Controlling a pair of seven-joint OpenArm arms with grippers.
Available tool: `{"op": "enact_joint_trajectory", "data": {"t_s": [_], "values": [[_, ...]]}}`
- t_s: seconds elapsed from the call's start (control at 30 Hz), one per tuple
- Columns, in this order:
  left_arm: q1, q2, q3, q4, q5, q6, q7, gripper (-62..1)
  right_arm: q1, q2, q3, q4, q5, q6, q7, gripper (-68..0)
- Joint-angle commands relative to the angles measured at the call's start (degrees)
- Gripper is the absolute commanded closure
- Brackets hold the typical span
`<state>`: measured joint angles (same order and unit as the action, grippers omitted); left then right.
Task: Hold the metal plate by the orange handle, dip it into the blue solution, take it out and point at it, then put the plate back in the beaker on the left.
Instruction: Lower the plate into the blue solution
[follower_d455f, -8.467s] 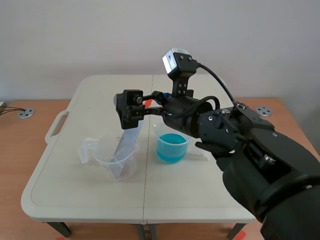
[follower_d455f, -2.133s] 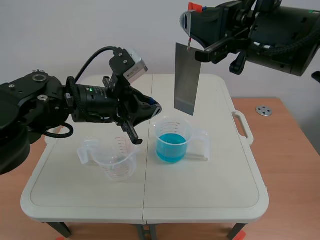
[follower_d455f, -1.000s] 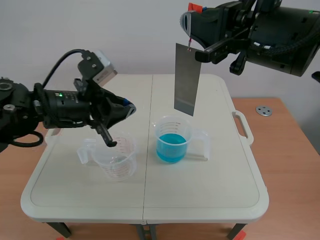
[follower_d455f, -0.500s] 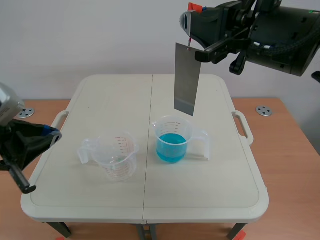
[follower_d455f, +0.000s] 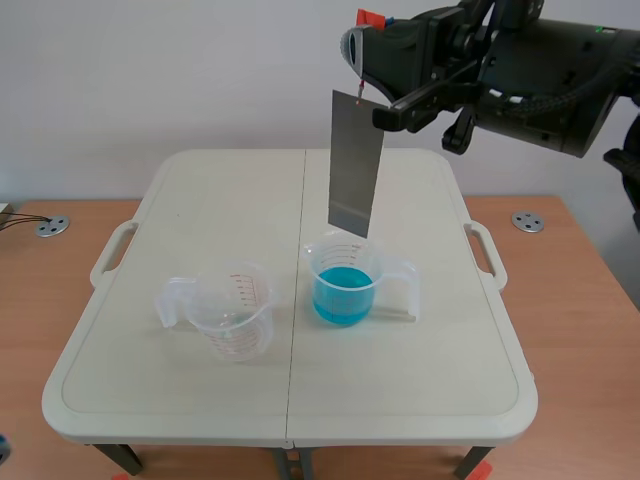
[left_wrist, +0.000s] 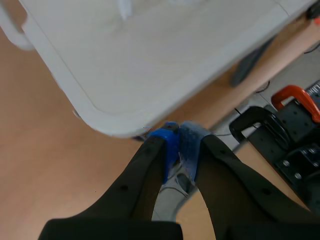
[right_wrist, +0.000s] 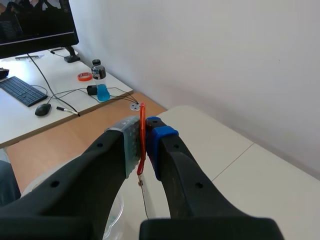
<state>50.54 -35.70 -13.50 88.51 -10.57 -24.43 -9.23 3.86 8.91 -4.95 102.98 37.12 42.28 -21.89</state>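
Nearest, our left claw (left_wrist: 179, 145) is pinched shut on nothing, short of the counter (follower_d455f: 400, 400) edge. At lower left the clear plastic beaker (follower_d455f: 235, 320) stands empty, and right of it sits the blue solution (follower_d455f: 343, 297). Upper centre, our right claw (right_wrist: 143, 150) clamps the thin orange handle (right_wrist: 142, 125). The flat, dull-grey metal plate (follower_d455f: 355, 165) hangs above the solution. We judge its return to the beaker not yet done.

Front overview, two close wrist views, shared table (follower_d455f: 400, 400)
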Motion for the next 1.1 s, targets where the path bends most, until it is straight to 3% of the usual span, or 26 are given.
{"op": "enact_joint_trajectory", "data": {"t_s": [0.0,0.2,0.43,1.07], "values": [[2.1,0.1,-0.1,0.5,-0.7,0.1,-1.4,-4.5,1.1,0.0,0.3,-0.8,1.0,0.4,1.5,-1.3],[9.6,0.6,-0.1,0.5,-0.7,3.0,-1.9,-4.5,2.9,0.0,-0.8,-4.0,0.6,0.4,1.9,-1.3],[14.9,0.6,-0.1,0.3,-0.7,3.2,-2.3,-4.5,3.6,0.0,-1.8,-7.0,0.5,0.4,2.8,-1.3],[15.5,0.6,-0.1,-0.1,-0.5,3.1,-1.2,-4.5,4.0,-0.1,-3.9,-15.8,-2.5,0.4,8.5,-1.3]]}}
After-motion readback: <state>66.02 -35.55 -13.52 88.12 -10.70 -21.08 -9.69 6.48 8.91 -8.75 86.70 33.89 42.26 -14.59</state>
